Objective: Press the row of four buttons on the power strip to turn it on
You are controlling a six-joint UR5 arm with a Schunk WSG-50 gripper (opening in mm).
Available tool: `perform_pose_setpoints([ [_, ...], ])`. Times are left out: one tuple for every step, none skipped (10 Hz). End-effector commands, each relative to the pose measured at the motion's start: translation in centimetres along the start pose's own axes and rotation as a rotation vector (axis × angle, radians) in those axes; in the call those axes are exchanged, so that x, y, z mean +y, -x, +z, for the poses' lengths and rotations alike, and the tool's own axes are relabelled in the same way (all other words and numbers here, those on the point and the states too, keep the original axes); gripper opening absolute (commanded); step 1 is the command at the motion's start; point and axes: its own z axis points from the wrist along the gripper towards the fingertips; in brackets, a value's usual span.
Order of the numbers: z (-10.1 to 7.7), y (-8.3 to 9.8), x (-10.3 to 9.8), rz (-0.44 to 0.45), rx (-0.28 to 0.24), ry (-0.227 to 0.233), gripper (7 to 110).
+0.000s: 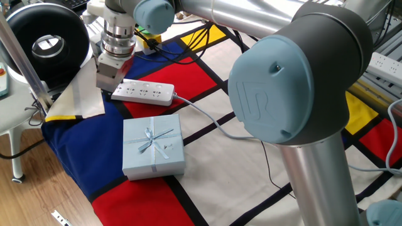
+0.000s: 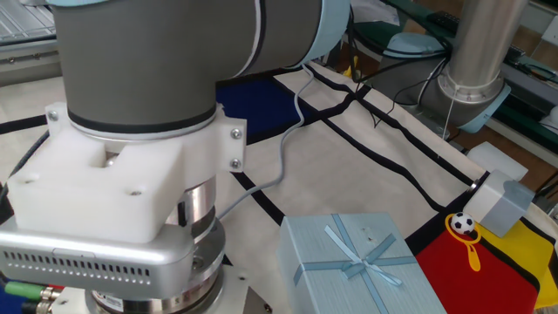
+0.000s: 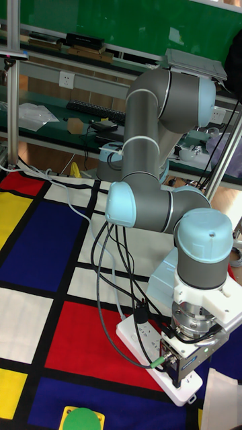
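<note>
**Q:** Describing the scene for someone who could not see it, where did the power strip lie relative to the gripper?

**A:** The power strip (image 1: 143, 92) lay flat on a red, blue and white patterned cloth (image 1: 207, 157). Its long axis ran left to right in one fixed view, and its pale grey cable (image 1: 207, 119) left from the right end. The gripper (image 1: 107, 80) hung over the strip's left end, pointing down. The rest of the strip stretched away to the right of it.

**Q:** Were the jaws open or shut?

**A:** That could not be told. The fingertips were hidden in every view, and nothing appeared to be held.

**Q:** Could the buttons be seen?

**A:** Small round buttons ran along the strip's top, beside the sockets.

**Q:** What room was there to move?

**A:** A pale blue gift box (image 1: 152, 146) sat just in front of the strip, apart from it. Judging from that, travel rightward along the strip's length looked open, while drifting forward risked the box.
</note>
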Motion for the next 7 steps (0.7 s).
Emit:
perform_pose_setpoints([
  [-2.0, -0.2, 0.2, 0.003, 0.018, 0.021, 88],
  [-3.2, 0.0, 0.2, -0.003, 0.031, 0.032, 88],
  [-3.8, 0.5, 0.7, 0.009, 0.026, 0.046, 88],
  [-4.1, 0.8, 0.9, 0.016, 0.029, 0.048, 88],
  [-4.4, 0.9, 0.8, 0.024, 0.038, 0.046, 88],
  [-5.1, 1.0, 0.7, 0.027, 0.046, 0.048, 88],
  [-6.2, 1.1, 0.5, 0.027, 0.056, 0.054, 88],
])
